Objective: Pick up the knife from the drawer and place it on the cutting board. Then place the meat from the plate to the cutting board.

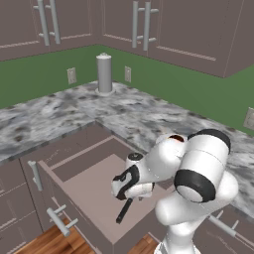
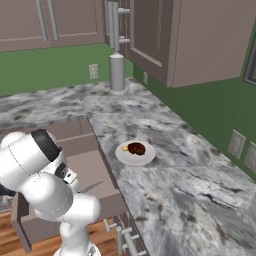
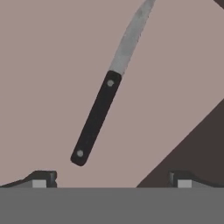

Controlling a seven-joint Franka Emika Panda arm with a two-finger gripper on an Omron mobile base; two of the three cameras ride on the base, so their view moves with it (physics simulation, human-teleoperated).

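grey-veined marble counter (image 1: 59, 116) runs along a green wall, with brown-mauve cabinets above it and a grey cylindrical canister (image 1: 104, 73) standing near the corner. below the counter edge the drawer (image 1: 94, 186) is pulled out, its flat plain bottom bare apart from the knife (image 1: 123, 210), which lies flat on it toward the front right part; a silver bar handle (image 1: 58, 221) sits on the drawer front.

the gripper (image 1: 133, 193) hangs low over the drawer, just above the knife, and its jaws stand wide apart with nothing between them. in the hand view the two dark fingertips (image 3: 43, 179) rise at the bottom edge on either side, and the knife (image 3: 105, 94) lies ahead of them, tilted, with the black handle nearer and the grey blade pointing away toward the top. neither fingertip touches the handle.

in the right base view the plate (image 2: 135, 153) rests on the counter beside the open drawer, well apart from the gripper. the meat (image 2: 136, 148) lies on it, dark reddish-brown with a pale bit at its left end.
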